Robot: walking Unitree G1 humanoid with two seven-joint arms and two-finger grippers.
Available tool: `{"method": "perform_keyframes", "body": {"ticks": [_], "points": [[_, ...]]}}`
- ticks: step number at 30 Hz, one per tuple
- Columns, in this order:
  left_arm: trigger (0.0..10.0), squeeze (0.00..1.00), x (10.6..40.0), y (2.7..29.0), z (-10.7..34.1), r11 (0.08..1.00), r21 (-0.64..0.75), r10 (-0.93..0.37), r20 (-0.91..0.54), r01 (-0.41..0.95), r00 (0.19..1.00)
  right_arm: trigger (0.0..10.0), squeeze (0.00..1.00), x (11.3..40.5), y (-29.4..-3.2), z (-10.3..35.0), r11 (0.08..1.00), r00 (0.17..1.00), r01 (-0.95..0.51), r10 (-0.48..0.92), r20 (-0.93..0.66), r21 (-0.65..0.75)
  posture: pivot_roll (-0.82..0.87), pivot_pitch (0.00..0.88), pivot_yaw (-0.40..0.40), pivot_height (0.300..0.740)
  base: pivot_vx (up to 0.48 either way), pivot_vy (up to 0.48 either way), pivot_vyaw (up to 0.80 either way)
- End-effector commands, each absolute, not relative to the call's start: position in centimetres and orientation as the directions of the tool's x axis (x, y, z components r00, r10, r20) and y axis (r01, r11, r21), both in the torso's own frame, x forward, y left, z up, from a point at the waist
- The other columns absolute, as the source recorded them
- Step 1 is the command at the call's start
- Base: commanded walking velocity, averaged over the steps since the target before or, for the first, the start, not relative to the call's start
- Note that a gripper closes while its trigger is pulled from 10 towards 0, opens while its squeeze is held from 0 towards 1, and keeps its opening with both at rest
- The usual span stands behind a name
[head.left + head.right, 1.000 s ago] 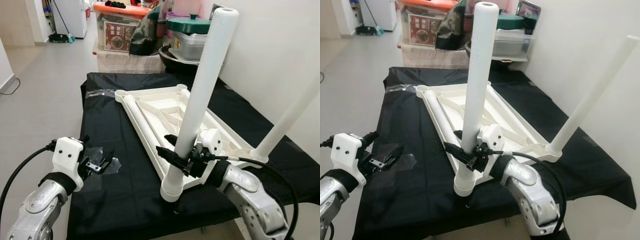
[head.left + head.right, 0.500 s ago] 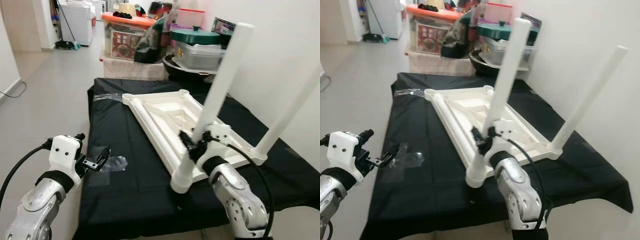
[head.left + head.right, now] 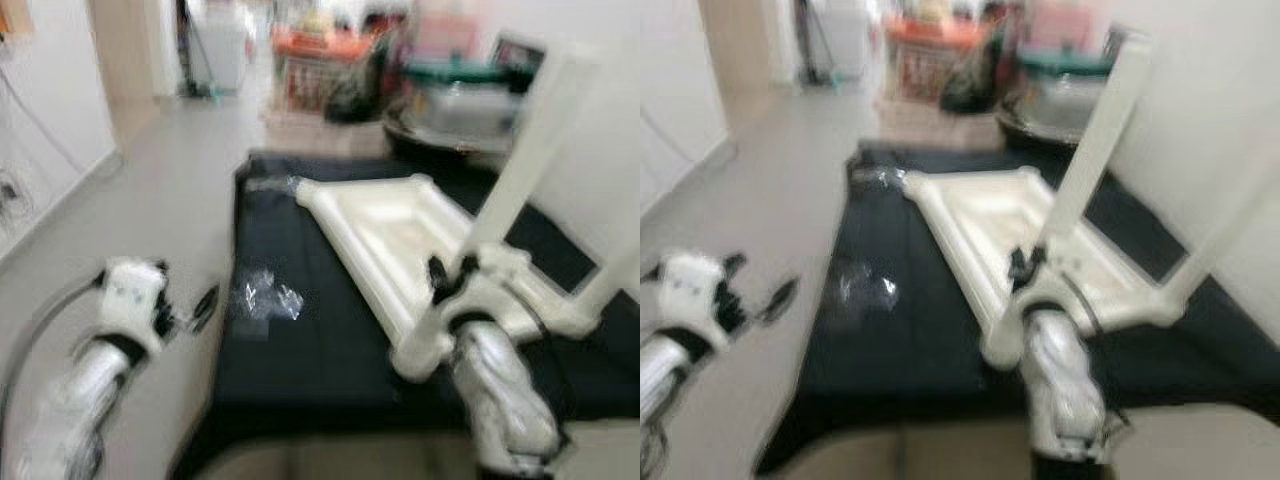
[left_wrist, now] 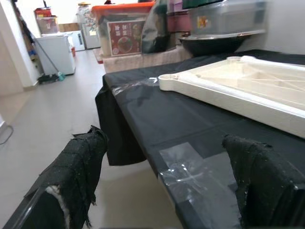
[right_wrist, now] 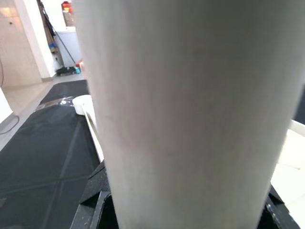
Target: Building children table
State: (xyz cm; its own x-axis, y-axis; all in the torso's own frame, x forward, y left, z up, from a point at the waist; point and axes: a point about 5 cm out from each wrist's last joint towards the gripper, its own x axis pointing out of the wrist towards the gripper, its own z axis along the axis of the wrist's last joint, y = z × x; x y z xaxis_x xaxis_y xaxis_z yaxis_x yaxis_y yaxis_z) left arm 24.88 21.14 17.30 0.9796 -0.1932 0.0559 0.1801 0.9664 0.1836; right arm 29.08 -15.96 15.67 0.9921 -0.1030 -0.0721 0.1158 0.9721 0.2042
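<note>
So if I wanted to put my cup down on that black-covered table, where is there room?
Bare black cloth lies between the upturned white plastic tabletop and the table's near-left edge, beside the crumpled clear tape. The right side is crowded: the right gripper holds a white table leg there.

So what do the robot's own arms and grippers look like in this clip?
Both arms are silver metal with black cables. The left gripper sits on a white blocky wrist housing with a black band behind it; its long black fingers wear fuzzy black padding. The right gripper is black, on a white housing.
</note>
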Motion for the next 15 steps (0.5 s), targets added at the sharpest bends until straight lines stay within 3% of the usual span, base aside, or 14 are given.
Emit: {"method": "perform_keyframes", "body": {"ticks": [1, 4, 5, 15], "points": [[10.0, 0.00, 25.17, 20.77, 17.20, 0.960, 0.200, -0.210, 0.042, 0.197, 0.977, 5.2, 0.00, 28.76, -15.69, 12.76, 0.955, 0.967, 0.151, -0.088, -0.240, 0.257, 0.08, 0.000, -0.105, 0.740, 0.000, 0.000, 0.00], [10.0, 0.00, 25.18, 20.77, 17.20, 0.959, 0.202, -0.210, 0.042, 0.198, 0.977, 5.2, 0.00, 28.77, -15.65, 12.77, 0.955, 0.966, 0.153, -0.090, -0.243, 0.254, 0.08, 0.000, -0.105, 0.740, 0.000, 0.000, 0.00], [10.0, 0.00, 25.22, 20.75, 17.20, 0.958, 0.204, -0.212, 0.042, 0.199, 0.976, 10.0, 0.00, 28.75, -15.61, 12.81, 0.954, 0.965, 0.156, -0.093, -0.244, 0.256, 0.07, 0.000, -0.105, 0.740, 0.000, 0.000, 0.00], [10.0, 0.00, 25.33, 20.42, 17.11, 0.954, 0.215, -0.223, 0.039, 0.209, 0.974, 10.0, 0.00, 28.89, -15.43, 13.09, 0.954, 0.966, 0.149, -0.084, -0.243, 0.261, 0.07, 0.000, -0.105, 0.740, 0.000, 0.000, 0.00]]}}
